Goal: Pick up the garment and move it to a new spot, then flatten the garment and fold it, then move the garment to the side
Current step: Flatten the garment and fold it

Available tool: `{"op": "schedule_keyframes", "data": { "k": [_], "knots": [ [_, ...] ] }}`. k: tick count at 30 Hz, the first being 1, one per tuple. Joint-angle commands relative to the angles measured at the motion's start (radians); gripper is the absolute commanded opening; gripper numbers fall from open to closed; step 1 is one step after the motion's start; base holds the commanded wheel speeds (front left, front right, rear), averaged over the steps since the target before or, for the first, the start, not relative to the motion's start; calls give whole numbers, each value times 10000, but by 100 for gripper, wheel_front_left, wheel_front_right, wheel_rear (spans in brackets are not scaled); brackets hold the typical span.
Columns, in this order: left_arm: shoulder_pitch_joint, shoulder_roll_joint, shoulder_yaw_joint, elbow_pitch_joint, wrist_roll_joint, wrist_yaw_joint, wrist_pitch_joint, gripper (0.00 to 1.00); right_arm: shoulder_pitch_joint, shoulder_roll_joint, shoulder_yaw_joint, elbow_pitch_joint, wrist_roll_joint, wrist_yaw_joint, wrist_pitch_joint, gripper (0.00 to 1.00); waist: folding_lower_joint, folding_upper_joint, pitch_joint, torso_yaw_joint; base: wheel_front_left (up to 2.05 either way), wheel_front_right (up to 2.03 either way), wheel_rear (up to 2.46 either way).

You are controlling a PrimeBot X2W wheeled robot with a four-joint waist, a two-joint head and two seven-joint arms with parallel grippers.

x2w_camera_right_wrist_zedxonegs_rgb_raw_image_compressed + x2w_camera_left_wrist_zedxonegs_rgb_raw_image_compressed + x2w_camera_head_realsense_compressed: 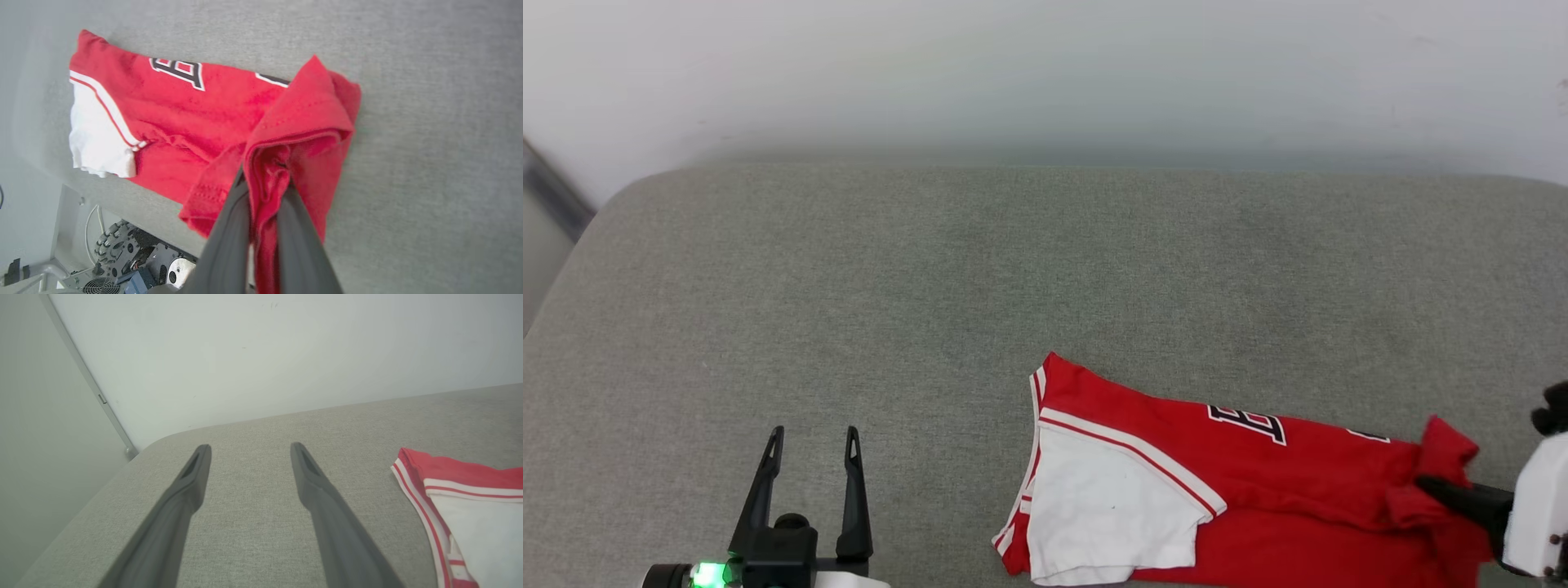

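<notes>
The garment [1258, 482], a red jersey shirt with a white sleeve and black lettering, lies folded on the grey cushion near its front edge, right of centre. My right gripper [1429, 483] comes in from the right and is shut on a bunched red hem of the garment [282, 139], lifting that corner slightly. In the right wrist view the two dark fingers [229, 228] pinch the cloth between them. My left gripper [811, 439] stands open over bare cushion at the lower left, well clear of the shirt. The left wrist view shows the white sleeve and striped trim of the garment [470, 514] at its right.
The grey cushion [931, 286] spreads wide to the left and back, bounded by a white wall [1045, 73]. Its left edge drops off near a grey post [88, 381]. Below the front edge the robot base [135, 261] with wheels and cables shows.
</notes>
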Motion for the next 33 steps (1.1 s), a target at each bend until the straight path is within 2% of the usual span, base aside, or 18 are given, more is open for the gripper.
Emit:
{"op": "schedule_keyframes", "data": {
  "k": [1,6,10,11,12,15,16,19,25,29,30,31,32,33],
  "knots": [
    [45,-43,27,-23,59,-39,-22,100,-53,137,44,-682,57,-5,111,0,0,0,22,-4,0,0,0],
    [-159,-68,12,-66,102,-92,-22,100,-739,390,476,-2304,-494,-5,670,0,0,0,213,53,0,0,0],
    [-382,-94,-46,-59,134,-172,-22,100,-1633,925,1100,-2895,-1179,-5,1247,0,0,0,444,137,0,0,0],
    [-565,-128,-88,-52,131,-237,-22,100,-2437,1515,1708,-2833,-1749,-5,1556,0,0,0,621,239,0,0,0],
    [-624,-140,-108,-53,130,-242,-22,100,-2699,1690,1950,-2728,-1915,-5,1641,0,0,0,682,288,0,0,0],
    [-816,-186,-138,-68,136,-294,-22,100,-3474,2320,2705,-2267,-2409,-5,1744,0,0,0,855,386,0,0,0],
    [-1047,-252,-161,-81,126,-346,-22,100,-4600,3276,3899,-1094,-3027,-6,1656,0,0,0,1161,564,0,0,0],
    [-1221,-296,-187,-71,122,-403,-22,100,-4973,3810,4613,-125,-3297,-6,1499,0,0,0,1376,668,0,0,0],
    [-1464,-409,-237,7,59,-498,-22,100,-5056,4523,5672,2022,-3455,-6,899,0,0,0,1599,860,0,0,0],
    [-1470,-443,-172,62,55,-500,-22,100,-5050,4538,6098,2687,-3413,-14,148,0,0,0,1534,849,0,0,0],
    [-1416,-435,-146,77,61,-499,-22,100,-5053,4514,6157,2670,-3323,-14,-43,3,0,0,1470,821,0,0,0],
    [-1334,-414,-112,89,60,-489,-22,100,-5057,4478,6216,2569,-3214,-12,-248,45,0,0,1400,772,0,0,0],
    [-1251,-399,-91,101,58,-482,-22,100,-5123,4374,6291,2422,-3206,-12,-502,100,0,0,1313,718,0,0,0],
    [-1170,-385,-69,126,55,-490,-22,100,-5225,4206,6346,2266,-3269,-12,-797,100,0,0,1218,674,0,0,0]
  ]
}}
